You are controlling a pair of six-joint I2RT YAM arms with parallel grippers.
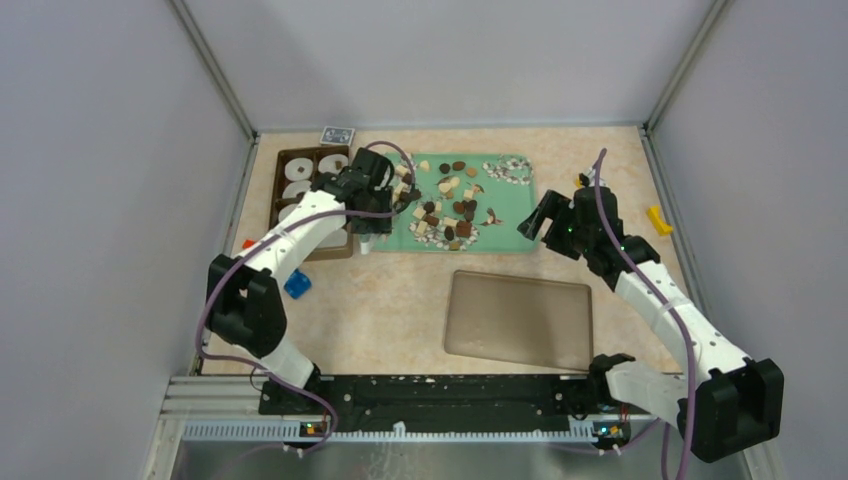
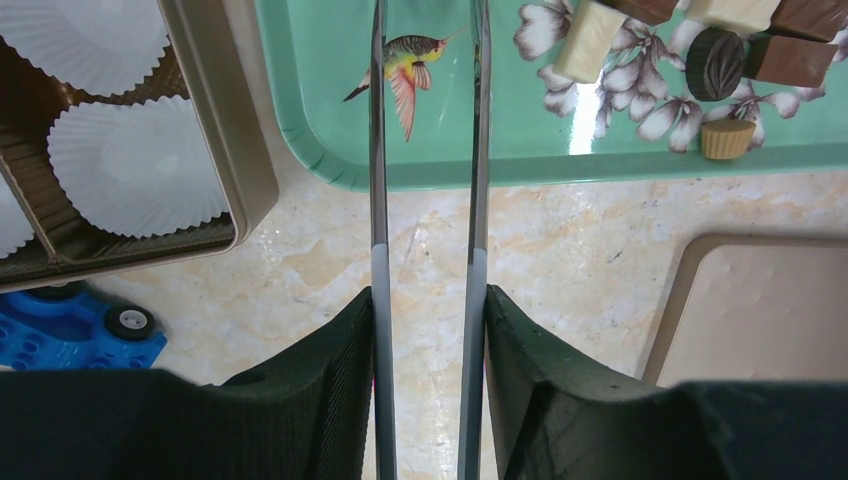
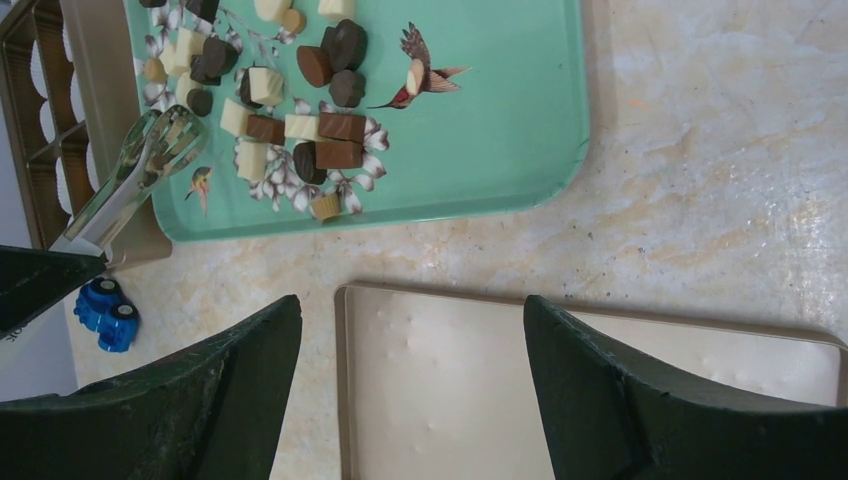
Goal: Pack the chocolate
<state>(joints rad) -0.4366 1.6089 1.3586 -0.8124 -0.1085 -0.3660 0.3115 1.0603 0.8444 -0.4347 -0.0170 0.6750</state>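
Note:
The chocolate (image 1: 450, 210) lies as many small dark, brown and cream pieces on a green tray (image 1: 520, 243); it also shows in the left wrist view (image 2: 725, 60) and the right wrist view (image 3: 300, 110). My left gripper (image 1: 378, 205) (image 2: 428, 300) is shut on metal tongs (image 2: 378, 150) (image 3: 140, 170), whose arms reach over the tray's near left corner, short of the pieces. Nothing shows between the tong ends. My right gripper (image 1: 535, 222) (image 3: 412, 310) is open and empty, above the right edge of the green tray.
A brown box (image 1: 285, 160) with white paper cups (image 2: 135, 165) stands left of the green tray. The beige lid (image 1: 520, 320) lies in front of the tray. A blue toy car (image 1: 297, 285), yellow blocks (image 1: 658, 220) and a card pack (image 1: 337, 134) lie around.

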